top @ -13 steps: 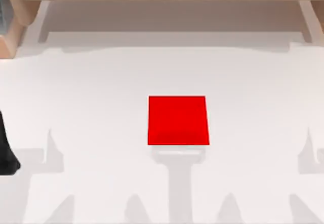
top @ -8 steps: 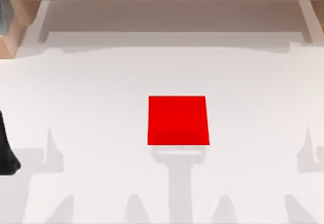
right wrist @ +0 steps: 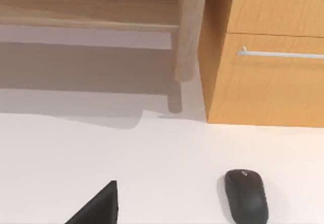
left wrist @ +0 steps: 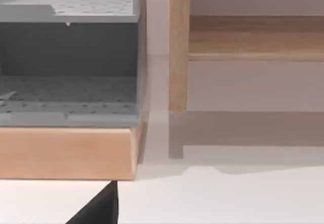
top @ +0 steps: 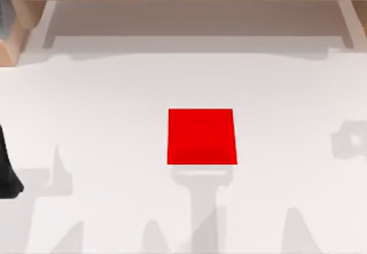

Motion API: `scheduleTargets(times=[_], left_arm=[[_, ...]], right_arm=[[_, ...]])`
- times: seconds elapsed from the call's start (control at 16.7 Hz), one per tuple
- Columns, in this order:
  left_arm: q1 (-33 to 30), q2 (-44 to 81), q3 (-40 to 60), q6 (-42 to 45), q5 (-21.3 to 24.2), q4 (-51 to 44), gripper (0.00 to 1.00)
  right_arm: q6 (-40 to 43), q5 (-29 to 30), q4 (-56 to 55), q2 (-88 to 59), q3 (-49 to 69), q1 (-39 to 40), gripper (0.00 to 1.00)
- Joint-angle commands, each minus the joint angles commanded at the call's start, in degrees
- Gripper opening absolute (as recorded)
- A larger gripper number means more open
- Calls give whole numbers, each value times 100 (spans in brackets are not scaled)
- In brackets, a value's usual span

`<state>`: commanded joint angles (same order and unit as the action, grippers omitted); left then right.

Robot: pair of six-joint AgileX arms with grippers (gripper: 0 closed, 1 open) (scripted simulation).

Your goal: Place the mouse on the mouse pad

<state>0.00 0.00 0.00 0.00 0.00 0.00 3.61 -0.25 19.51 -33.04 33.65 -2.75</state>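
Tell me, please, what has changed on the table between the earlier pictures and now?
At the table's right, the shadows shifted: the one at the edge moved higher and inward, suggesting the right arm is moving. The mouse pad stayed put, as did the left arm at the left edge. Nothing was grasped; the mouse lies free.

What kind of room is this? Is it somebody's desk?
It looks like a pretend office desk, made by a computer. A red mouse pad lies on a white table, a dark mouse sits near a wooden drawer cabinet, and a grey shelf unit stands at one corner.
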Motion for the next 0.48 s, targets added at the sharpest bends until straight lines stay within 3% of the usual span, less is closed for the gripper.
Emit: scheduleTargets(times=[0.48], left_arm=[[0,0,0,0,0,0,100]], right_arm=[[424,-10,1979,-3292,2744,-200,100]])
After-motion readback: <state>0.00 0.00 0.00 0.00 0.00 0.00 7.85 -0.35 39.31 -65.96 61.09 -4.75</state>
